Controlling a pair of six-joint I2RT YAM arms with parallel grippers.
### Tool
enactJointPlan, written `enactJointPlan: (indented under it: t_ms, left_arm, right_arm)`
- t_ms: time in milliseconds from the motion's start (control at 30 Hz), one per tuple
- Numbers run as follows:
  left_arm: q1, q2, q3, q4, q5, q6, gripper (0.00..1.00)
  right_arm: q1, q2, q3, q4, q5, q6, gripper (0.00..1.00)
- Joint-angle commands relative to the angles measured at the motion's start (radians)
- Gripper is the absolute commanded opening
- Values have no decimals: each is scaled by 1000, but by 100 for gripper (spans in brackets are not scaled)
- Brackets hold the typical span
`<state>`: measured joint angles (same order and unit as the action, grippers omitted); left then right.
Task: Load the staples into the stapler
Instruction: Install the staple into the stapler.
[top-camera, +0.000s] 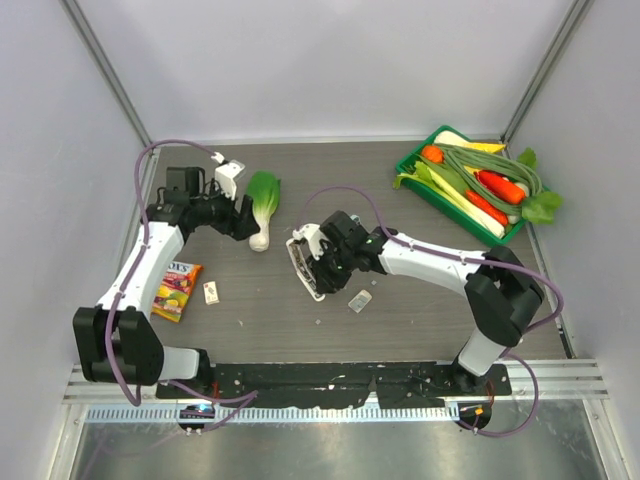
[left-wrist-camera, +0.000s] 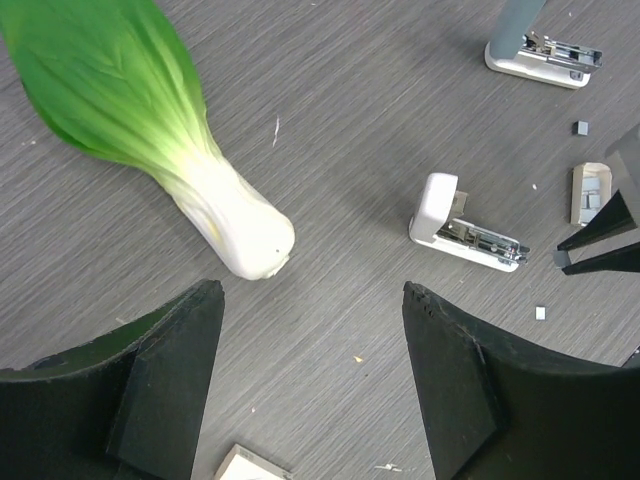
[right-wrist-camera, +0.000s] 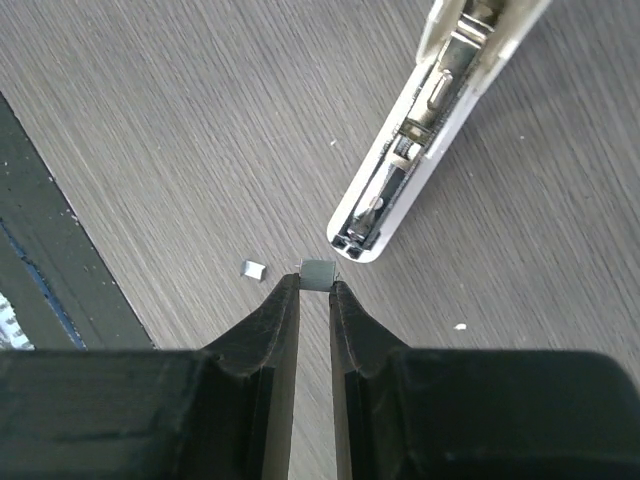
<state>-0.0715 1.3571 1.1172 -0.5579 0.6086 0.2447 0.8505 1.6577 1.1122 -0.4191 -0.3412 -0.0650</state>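
While right hand (right-wrist-camera: 314, 292) is pinching staples (right-wrist-camera: 317, 272) beside the stapler (right-wrist-camera: 420, 135) | left hand (left-wrist-camera: 312, 330) is gaping open | shallow tip grip is risking a drop

We see two white-shelled arms with black joints, the left arm (top-camera: 135, 270) and the right arm (top-camera: 430, 258), each with a looping purple cable (top-camera: 162, 143), both ending in matte black, wedge-shaped fingers (left-wrist-camera: 160, 390)
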Motion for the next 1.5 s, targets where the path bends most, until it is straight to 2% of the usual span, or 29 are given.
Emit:
enactJointPlan:
  t_ms: [0,133,333,1467]
  left_arm:
    - [7,-62,-25,12,-32,24,76]
    - [9,-62,-28,10,-38,21,76]
    - [9,-69,-36,19,-36,10,76]
    - [10,-47,-40,13,-23,-10,75]
  right_arm:
    - [41,33,95,-40,45,59,19]
    - [45,66,159,-81,106,88,19]
    - [47,85,167,-92,166,110,18]
    - [48,148,137,-78,166,140,15]
